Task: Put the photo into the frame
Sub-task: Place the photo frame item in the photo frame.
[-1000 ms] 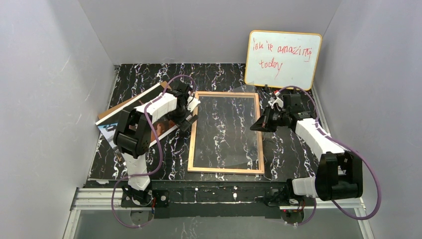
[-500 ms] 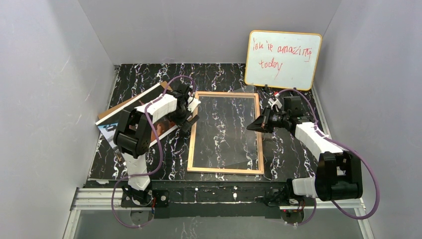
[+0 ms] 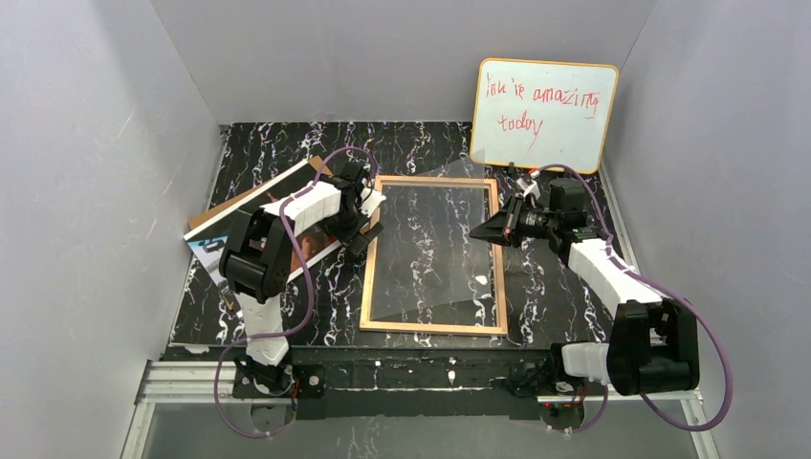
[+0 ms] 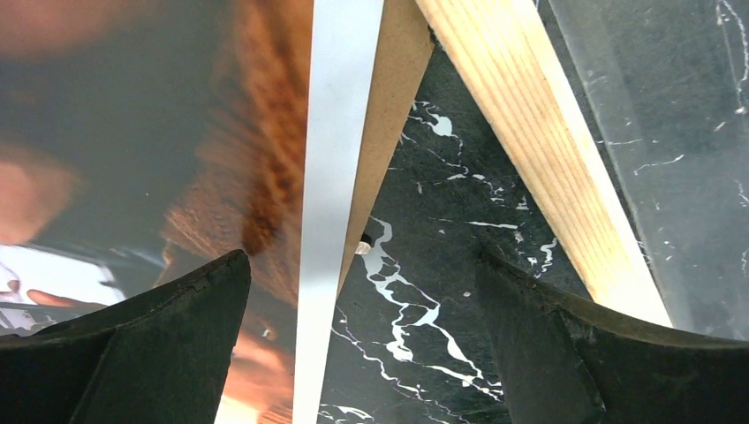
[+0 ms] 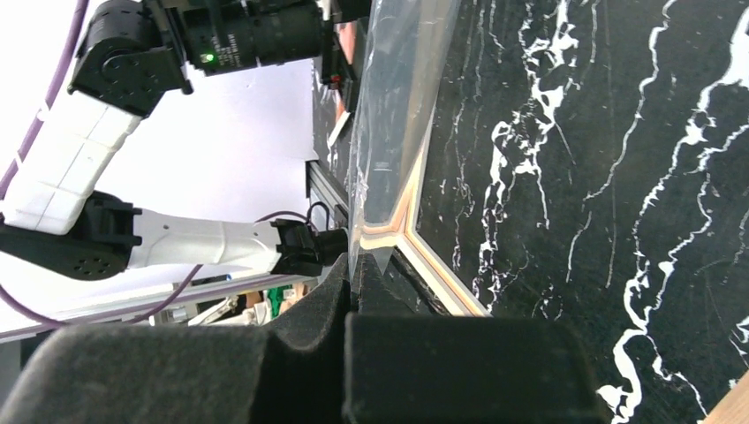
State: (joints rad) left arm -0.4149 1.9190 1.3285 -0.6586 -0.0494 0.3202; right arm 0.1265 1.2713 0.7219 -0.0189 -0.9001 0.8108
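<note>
My right hand (image 5: 353, 283) is clamped shut on the pane (image 5: 397, 106), holding its right edge up off the frame (image 4: 539, 150), so I should keep lifting it while my left hand (image 4: 362, 274), spread wide and empty, waits at the photo (image 4: 132, 132), just left of the frame.

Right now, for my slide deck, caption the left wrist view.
Open left pincer straddling the photo's white border, wooden frame alongside.

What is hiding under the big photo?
A brown board lies under the photo; its edge sticks out past the photo's white border. The photo covers the rest, so whatever else is under it cannot be seen.
</note>
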